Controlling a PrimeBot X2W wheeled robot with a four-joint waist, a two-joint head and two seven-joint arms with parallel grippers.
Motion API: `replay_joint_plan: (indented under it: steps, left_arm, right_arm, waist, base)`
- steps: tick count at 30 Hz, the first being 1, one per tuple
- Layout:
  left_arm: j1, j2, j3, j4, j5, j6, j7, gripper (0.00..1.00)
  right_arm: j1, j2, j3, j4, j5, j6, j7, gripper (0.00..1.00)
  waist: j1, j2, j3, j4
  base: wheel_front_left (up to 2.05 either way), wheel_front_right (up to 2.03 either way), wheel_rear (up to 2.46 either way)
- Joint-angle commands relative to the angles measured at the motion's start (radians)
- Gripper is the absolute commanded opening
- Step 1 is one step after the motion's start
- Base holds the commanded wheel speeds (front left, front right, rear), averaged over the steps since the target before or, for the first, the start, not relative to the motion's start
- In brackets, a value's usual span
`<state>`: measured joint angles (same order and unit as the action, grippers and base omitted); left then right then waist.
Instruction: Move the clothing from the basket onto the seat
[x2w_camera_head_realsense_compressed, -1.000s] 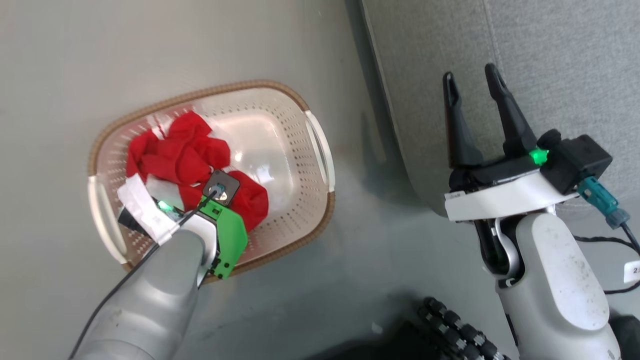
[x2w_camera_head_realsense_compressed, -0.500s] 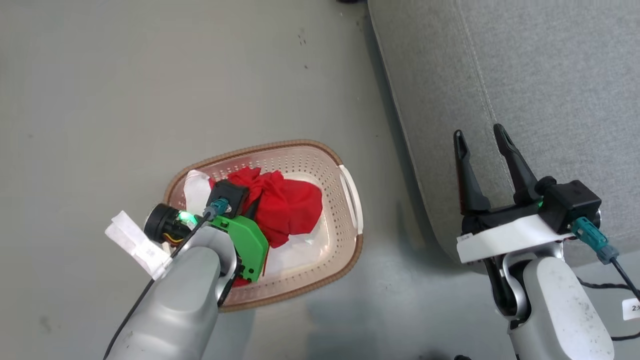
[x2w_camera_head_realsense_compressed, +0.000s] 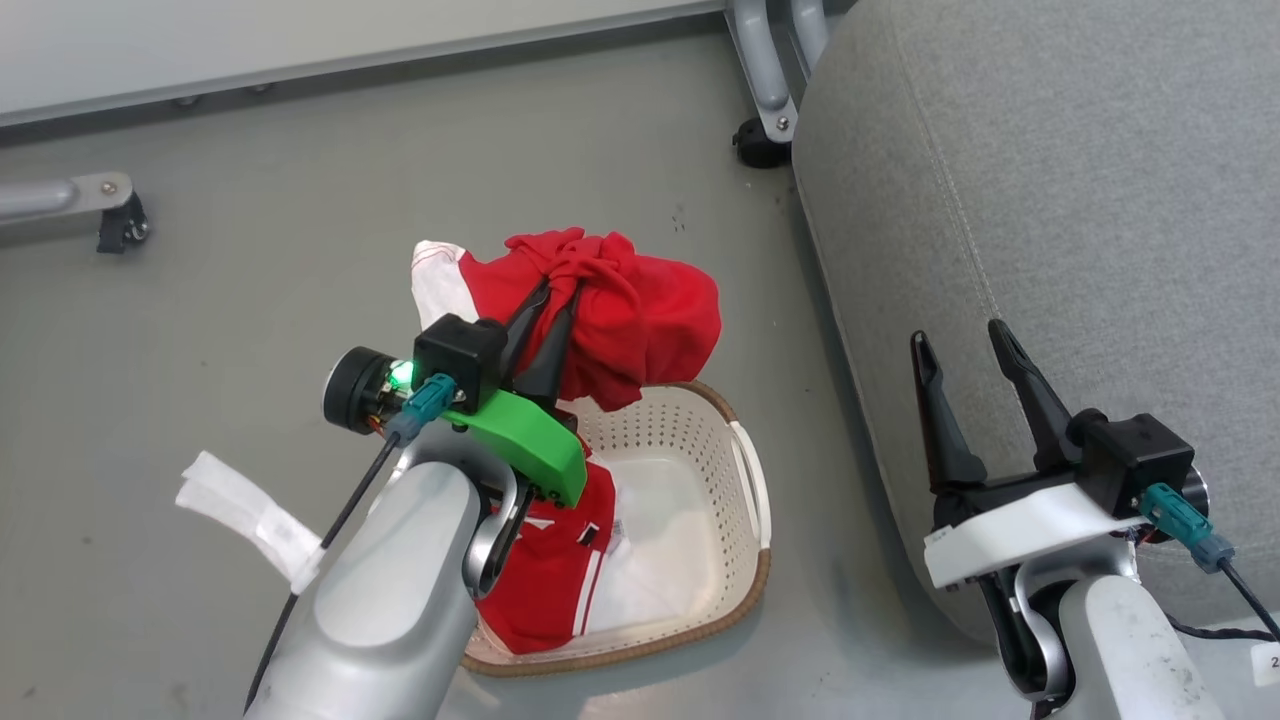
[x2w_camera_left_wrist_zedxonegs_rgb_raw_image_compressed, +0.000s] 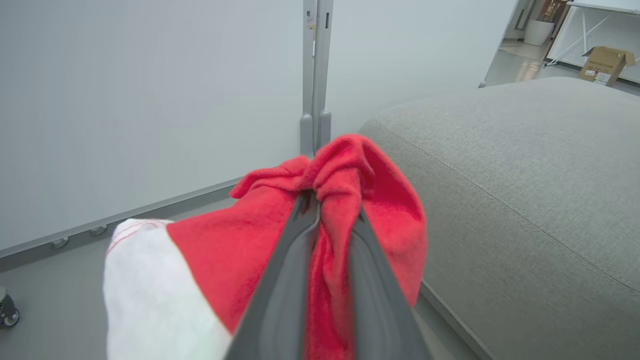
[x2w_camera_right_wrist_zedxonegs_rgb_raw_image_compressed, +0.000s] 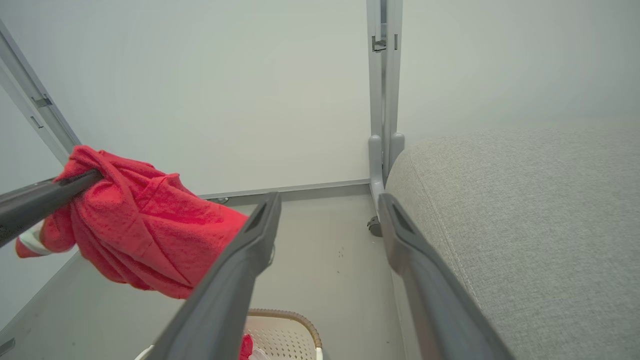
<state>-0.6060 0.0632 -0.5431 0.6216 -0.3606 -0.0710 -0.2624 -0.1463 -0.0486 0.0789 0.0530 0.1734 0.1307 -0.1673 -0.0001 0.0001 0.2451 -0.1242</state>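
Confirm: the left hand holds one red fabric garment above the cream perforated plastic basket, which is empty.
Not empty. The left hand holds one red fabric garment above the cream perforated plastic basket, but a second red-and-white garment lies in it, per the head view.

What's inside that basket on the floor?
One red garment with white stripes lies in the basket, partly hidden by the left arm. Anything beneath it is covered.
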Motion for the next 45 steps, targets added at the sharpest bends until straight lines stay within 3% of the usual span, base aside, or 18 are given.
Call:
replay_joint_plan:
  steps: [1, 10, 21, 33, 45]
  left_arm:
    - [0.032, 0.012, 0.016, -0.047, 0.005, 0.007, -0.003, 0.0]
    - [0.135, 0.036, 0.105, -0.345, 0.034, 0.028, -0.003, 0.0]
    - [0.302, 0.046, 0.173, -0.561, 0.071, 0.027, -0.002, 0.0]
    - [0.47, 0.055, 0.193, -0.656, 0.076, 0.027, -0.002, 0.0]
    - [0.498, 0.052, 0.2, -0.654, 0.071, 0.019, -0.002, 0.0]
  right_arm:
    - [0.018, -0.003, 0.0, -0.009, -0.005, 0.0, 0.006, 1.0]
    - [0.061, -0.003, 0.013, -0.038, -0.01, 0.0, 0.038, 1.0]
    - [0.127, -0.003, 0.022, -0.066, -0.014, 0.0, 0.081, 1.0]
    - [0.203, -0.003, 0.022, -0.102, -0.009, 0.0, 0.118, 1.0]
    - [0.227, -0.003, 0.04, -0.105, 0.011, 0.0, 0.123, 1.0]
  waist:
    - [0.0001, -0.0001, -0.047, 0.029]
    - [0.0001, -0.0001, -0.098, 0.044]
    - [0.0001, -0.0001, -0.19, 0.059]
    - [0.0001, -0.0001, -0.256, 0.07]
    - [0.0001, -0.0001, -0.271, 0.074]
  base:
    - [0.0, 0.0, 0.0]
    - [0.0, 0.0, 0.0]
    - [0.0, 0.0, 0.0]
    - [0.0, 0.0, 0.0]
    - [0.0, 0.0, 0.0]
